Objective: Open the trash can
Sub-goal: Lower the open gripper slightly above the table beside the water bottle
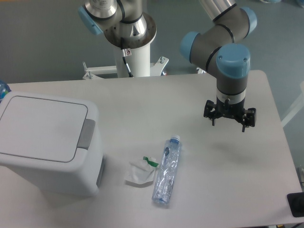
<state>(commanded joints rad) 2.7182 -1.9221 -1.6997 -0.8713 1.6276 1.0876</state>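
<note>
The trash can (45, 142) is a large white boxy bin at the left of the table. Its flat white lid (40, 126) lies shut, and a grey push-button tab (86, 133) sits at the lid's right rim. My gripper (229, 121) hangs pointing down over the right part of the table, well to the right of the bin and above the surface. Its black fingers (212, 115) stand apart with nothing between them.
A crushed clear plastic bottle (166, 169) with a light blue cap lies at the table's middle front. A crumpled white wrapper (140, 172) with a green bit lies beside it. The arm's white base column (134, 52) stands behind the table. A dark object (297, 204) sits at the right edge.
</note>
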